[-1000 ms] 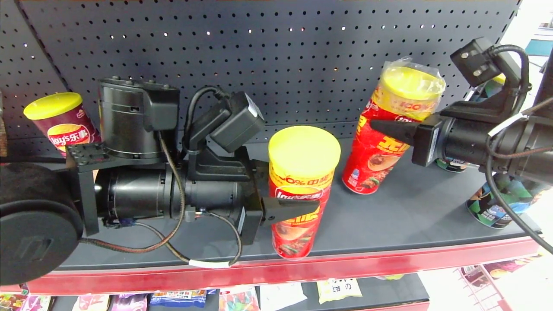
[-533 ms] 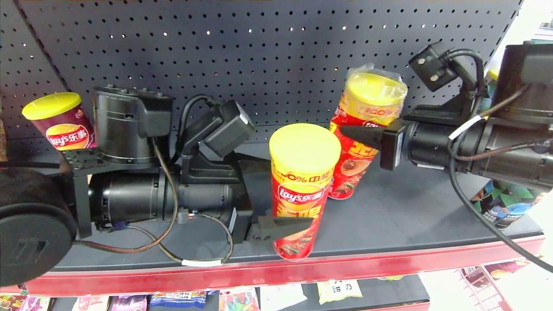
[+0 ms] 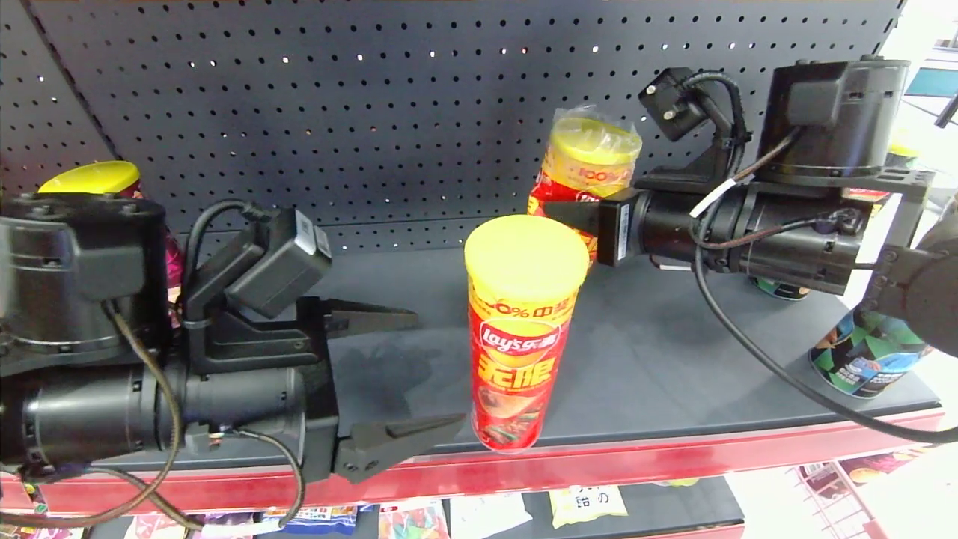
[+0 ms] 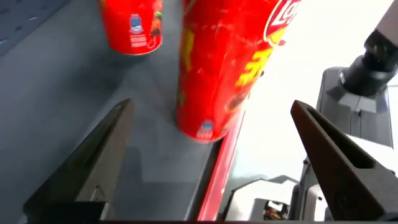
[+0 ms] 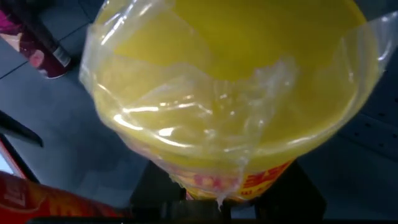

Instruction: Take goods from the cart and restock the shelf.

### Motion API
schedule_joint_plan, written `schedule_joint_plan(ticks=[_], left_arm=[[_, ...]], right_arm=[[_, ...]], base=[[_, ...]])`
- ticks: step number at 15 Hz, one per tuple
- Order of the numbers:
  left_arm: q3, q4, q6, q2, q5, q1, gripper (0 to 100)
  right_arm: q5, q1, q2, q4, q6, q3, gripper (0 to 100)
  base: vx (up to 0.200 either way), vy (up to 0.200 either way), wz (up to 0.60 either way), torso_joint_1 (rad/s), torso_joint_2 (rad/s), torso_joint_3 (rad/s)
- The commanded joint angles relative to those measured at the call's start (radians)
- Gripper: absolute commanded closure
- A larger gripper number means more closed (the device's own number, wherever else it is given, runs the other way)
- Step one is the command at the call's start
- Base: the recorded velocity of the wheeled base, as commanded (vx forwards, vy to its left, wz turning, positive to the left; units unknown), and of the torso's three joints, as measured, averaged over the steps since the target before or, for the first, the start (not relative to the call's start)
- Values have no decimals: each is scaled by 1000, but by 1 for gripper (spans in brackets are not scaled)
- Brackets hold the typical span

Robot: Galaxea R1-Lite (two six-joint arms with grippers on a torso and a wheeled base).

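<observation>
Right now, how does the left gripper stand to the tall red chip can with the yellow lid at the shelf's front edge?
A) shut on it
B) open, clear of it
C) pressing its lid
B: the left gripper is open beside the tall red chip can, neither finger touching it.
</observation>
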Motion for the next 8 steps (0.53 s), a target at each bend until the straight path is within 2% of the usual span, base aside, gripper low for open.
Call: schedule_joint_plan(ticks=[1, 4, 8], left_arm=[[25, -1, -16, -77, 16, 22, 0], [22, -1, -48, -92, 52, 22, 0], [37, -1, -48, -109, 59, 22, 0]], right_arm=[[0, 23, 32, 0, -2, -5, 100], [0, 28, 58, -1, -2, -16, 100], [0, 28, 58, -1, -2, -11, 100]], base=[[0, 0, 0, 0, 0, 0], [0, 0, 0, 0, 0, 0], [0, 0, 0, 0, 0, 0]])
